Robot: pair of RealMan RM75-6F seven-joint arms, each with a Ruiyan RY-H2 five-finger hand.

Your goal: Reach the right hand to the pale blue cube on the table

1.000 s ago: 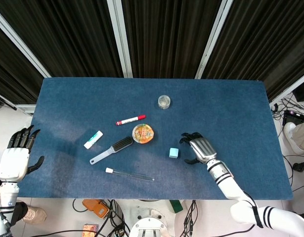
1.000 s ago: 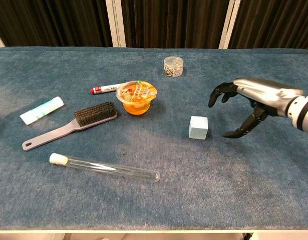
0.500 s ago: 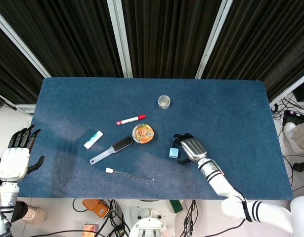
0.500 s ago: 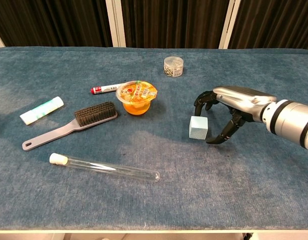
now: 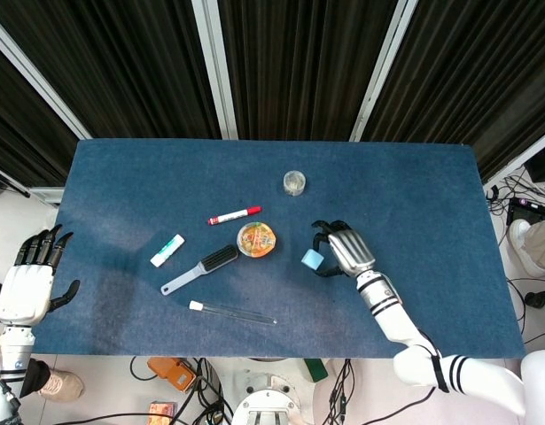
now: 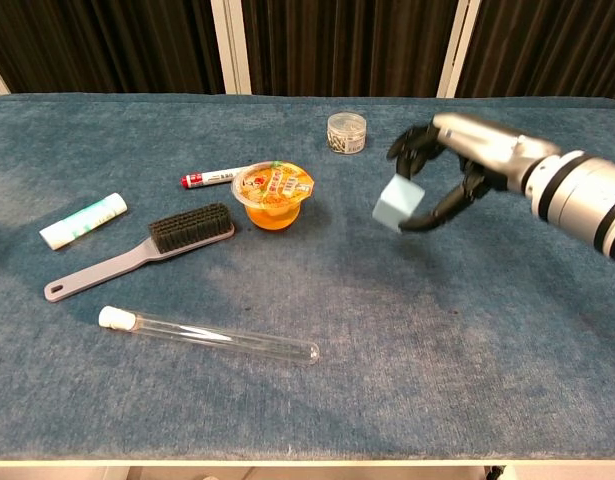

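The pale blue cube (image 6: pixel 395 204) (image 5: pixel 311 258) hangs clear of the blue table (image 6: pixel 487 330), tilted, right of the orange cup. My right hand (image 6: pixel 457 165) (image 5: pixel 341 251) holds it between the thumb below and the dark fingers (image 6: pixel 412 148) curled over its top. My left hand (image 5: pixel 28 283) shows only in the head view, off the table's left edge, fingers apart and holding nothing.
An orange jelly cup (image 6: pixel 273 194) stands just left of the cube. Behind it lie a red marker (image 6: pixel 215 177) and a small clear jar (image 6: pixel 346 132). A grey brush (image 6: pixel 147 249), a white tube (image 6: pixel 82 220) and a glass test tube (image 6: pixel 212 334) lie at the left front.
My right hand moved left to the cube, closed its fingers around it, and has lifted it off the table. The left hand has stayed still.
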